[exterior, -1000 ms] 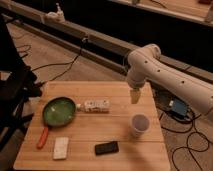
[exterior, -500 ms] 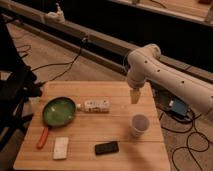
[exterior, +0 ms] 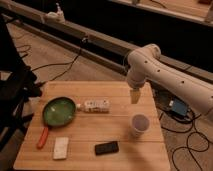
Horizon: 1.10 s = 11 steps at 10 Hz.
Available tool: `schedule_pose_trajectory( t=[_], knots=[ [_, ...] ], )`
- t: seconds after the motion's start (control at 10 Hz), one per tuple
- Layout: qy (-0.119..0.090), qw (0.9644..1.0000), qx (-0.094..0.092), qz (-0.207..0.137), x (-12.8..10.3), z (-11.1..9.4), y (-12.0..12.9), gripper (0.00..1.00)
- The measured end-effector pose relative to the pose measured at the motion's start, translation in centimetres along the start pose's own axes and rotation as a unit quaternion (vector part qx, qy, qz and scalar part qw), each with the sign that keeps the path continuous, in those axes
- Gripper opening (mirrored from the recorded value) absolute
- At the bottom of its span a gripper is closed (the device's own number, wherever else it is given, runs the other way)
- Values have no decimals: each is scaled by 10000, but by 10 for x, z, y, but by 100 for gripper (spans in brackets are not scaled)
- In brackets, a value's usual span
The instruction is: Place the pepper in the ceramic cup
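The slim red-orange shape at the front left is the handle of the green pan (exterior: 59, 111). The ceramic cup (exterior: 139, 125) is a small white cup standing upright near the table's right edge. My gripper (exterior: 135, 97) hangs from the white arm (exterior: 150, 65) above the back right of the table, pointing down. It is above and slightly behind the cup and far to the right of the pan. I see nothing held in it.
A white bottle with a label (exterior: 96, 106) lies on its side right of the pan. A white block (exterior: 61, 147) and a black flat object (exterior: 107, 148) lie near the front edge. Cables and a blue box (exterior: 177, 107) are on the floor to the right.
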Motion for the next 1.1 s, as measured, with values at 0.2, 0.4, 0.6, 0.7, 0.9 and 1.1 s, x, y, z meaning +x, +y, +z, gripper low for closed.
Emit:
schedule_pose_trajectory(
  t=[0.2,0.4,0.6,0.7,0.9,1.1],
  knots=[
    [0,10000,0,0,0,0,0,80],
    [0,10000,0,0,0,0,0,80],
    [-6,10000,4,3,0,0,-1,80],
    [-41,10000,-4,7,0,0,-1,80],
    [-419,9991,16,42,-11,-6,-10,80],
    [-851,9964,11,3,-30,-10,-16,80]
  ],
)
